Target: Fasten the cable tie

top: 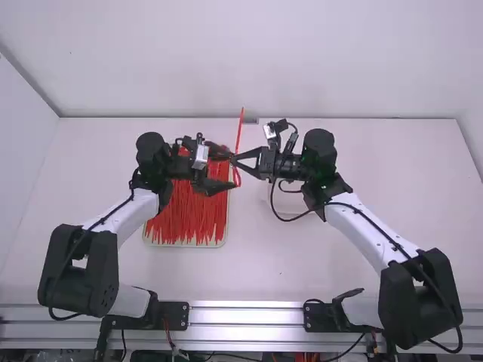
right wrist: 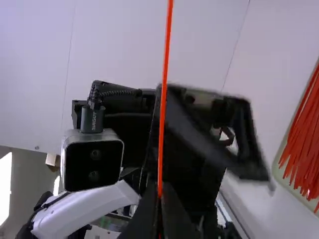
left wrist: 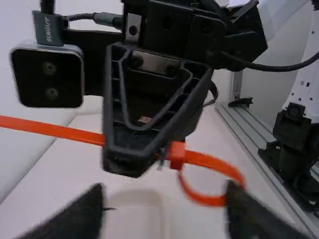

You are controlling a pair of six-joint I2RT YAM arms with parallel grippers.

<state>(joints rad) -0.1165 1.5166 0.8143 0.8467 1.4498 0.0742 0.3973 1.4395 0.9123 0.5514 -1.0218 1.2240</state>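
A red cable tie (top: 240, 130) hangs above the table's middle, its tail pointing up and away and a small loop (top: 236, 179) below. My right gripper (top: 238, 161) is shut on the tie close to its head (left wrist: 175, 155). In the right wrist view the strap (right wrist: 164, 99) rises straight out of the closed fingers (right wrist: 149, 219). My left gripper (top: 221, 170) faces the right one from the left and stands open. Its fingers (left wrist: 75, 219) are spread wide on either side of the loop (left wrist: 209, 186), one fingertip touching it.
A flat board (top: 185, 243) with a pile of several loose red ties (top: 189, 211) lies under the left gripper and towards the near edge. Bare white table lies to the right and near the front.
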